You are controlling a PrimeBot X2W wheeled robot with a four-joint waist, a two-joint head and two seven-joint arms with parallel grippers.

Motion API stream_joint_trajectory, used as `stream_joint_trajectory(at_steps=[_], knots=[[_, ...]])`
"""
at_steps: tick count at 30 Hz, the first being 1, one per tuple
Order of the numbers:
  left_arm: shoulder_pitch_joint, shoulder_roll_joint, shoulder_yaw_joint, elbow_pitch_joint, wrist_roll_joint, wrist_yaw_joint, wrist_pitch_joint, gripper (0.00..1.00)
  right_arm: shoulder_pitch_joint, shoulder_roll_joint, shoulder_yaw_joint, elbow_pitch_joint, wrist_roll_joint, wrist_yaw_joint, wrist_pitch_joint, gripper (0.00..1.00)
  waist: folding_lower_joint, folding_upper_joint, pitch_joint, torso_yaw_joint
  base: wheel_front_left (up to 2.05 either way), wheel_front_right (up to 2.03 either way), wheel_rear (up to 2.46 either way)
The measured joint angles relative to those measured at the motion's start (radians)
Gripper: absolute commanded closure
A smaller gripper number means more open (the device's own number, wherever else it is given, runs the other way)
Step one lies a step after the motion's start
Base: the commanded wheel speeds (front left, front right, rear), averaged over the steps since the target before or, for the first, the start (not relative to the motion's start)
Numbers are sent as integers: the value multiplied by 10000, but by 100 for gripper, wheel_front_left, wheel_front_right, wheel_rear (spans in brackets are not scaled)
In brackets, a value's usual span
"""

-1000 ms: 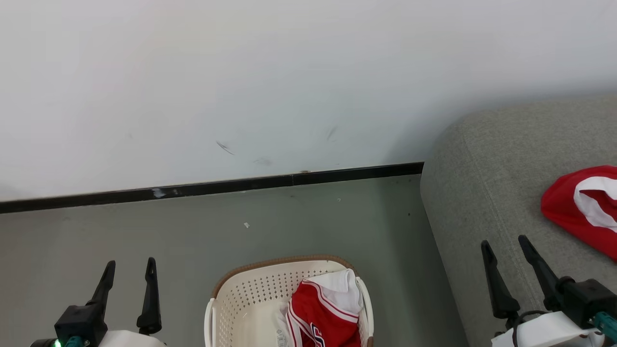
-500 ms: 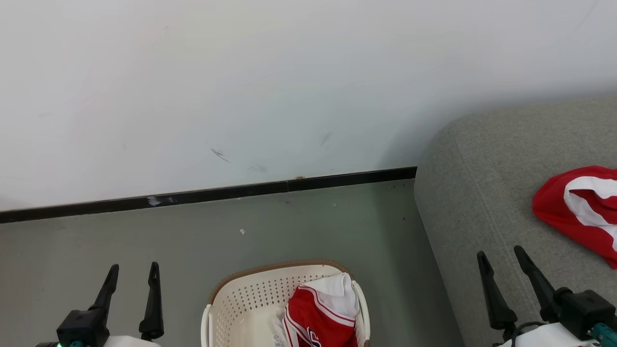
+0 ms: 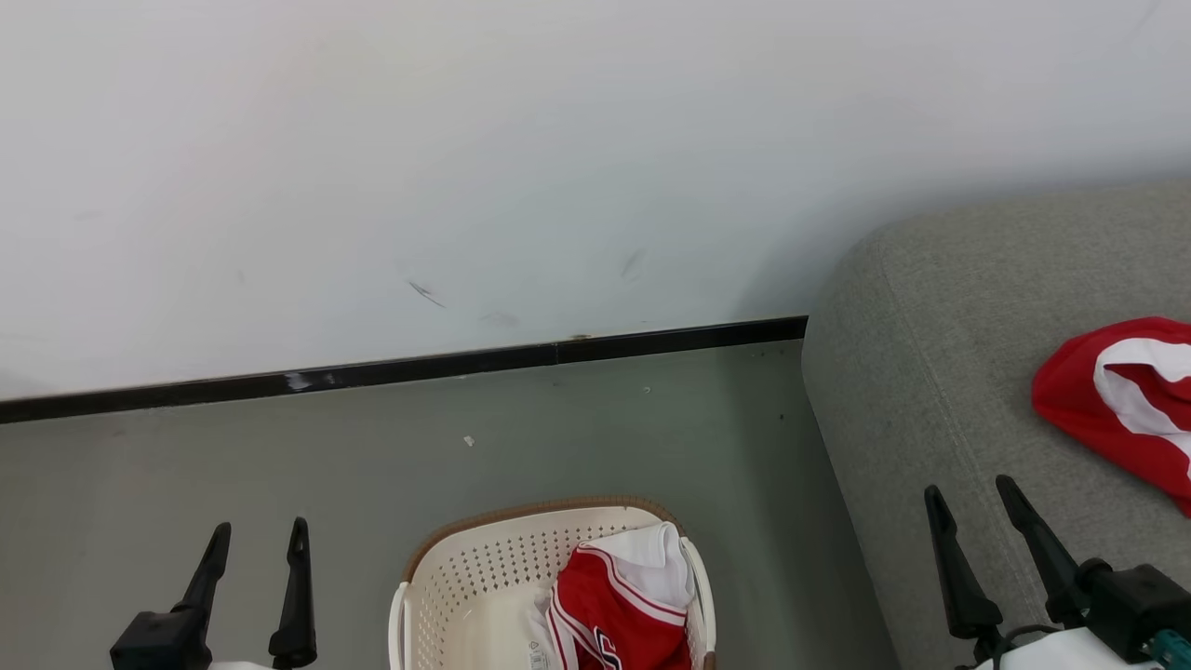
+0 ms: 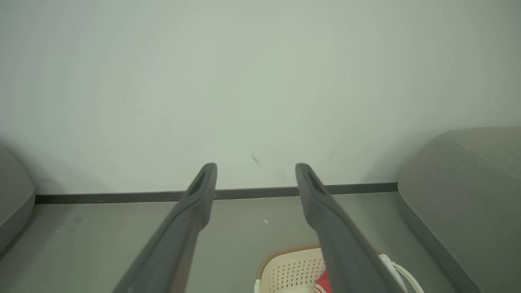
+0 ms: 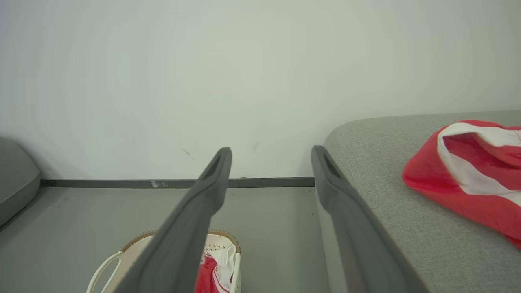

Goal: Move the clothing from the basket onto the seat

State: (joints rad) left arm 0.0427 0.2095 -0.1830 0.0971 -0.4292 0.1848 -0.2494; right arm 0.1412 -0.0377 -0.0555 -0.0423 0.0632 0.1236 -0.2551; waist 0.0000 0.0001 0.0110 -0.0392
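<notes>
The cream basket [image 3: 465,577] with its brown rim stands on the floor at the bottom centre, and a red garment with white trim [image 3: 619,605] lies bunched in its right half. Another red and white garment [image 3: 1117,409] rests on the grey seat [image 3: 930,372] at the right; the right wrist view shows the same garment [image 5: 468,179] on the seat [image 5: 386,211]. My left gripper [image 3: 259,535] hangs open over the floor, left of the basket. Above the seat's near edge my right gripper [image 3: 970,493] is open and empty, left of the garment lying there.
A white wall with a black skirting board [image 3: 400,368] runs behind the grey floor [image 3: 279,456]. Another grey cushion edge [image 4: 12,203] shows at the far left of the left wrist view. Bare floor lies between the basket and the wall.
The head camera has shifted a little, so the whole picture moved. Both grippers sit slightly lower in the head view and stay open. The garments lie as before.
</notes>
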Motion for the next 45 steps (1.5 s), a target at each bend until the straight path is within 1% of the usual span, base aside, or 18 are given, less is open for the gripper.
stream_joint_trajectory(at_steps=[10,13,19,27,34,43,45], knots=[[97,0,42,-90,48,-46,0,0,-15,0,-35,-192,-6,0,2,0,0,0,230,7,0,0,0],[81,56,-52,-25,90,-132,0,0,-51,0,-17,-297,-15,0,2,0,0,0,339,6,0,0,0],[-420,188,-477,228,407,-426,121,0,-126,2,-247,-485,-10,0,0,0,0,0,620,-16,0,0,0],[-1369,182,-1049,819,608,-750,591,0,-262,8,-627,-719,-23,0,0,0,0,0,1116,-113,0,0,0],[-2061,88,-1668,1615,865,-1114,961,0,-465,13,-811,-1062,-27,0,0,0,0,0,1656,-264,0,0,0],[-3235,-267,-2372,2516,1294,-1461,1285,0,-760,13,-863,-1413,-13,0,0,0,0,0,2487,-557,0,0,0],[-3460,-284,-2525,2761,1358,-1620,1386,0,-981,13,-849,-1480,-13,0,0,0,0,0,2694,-635,0,0,0]])
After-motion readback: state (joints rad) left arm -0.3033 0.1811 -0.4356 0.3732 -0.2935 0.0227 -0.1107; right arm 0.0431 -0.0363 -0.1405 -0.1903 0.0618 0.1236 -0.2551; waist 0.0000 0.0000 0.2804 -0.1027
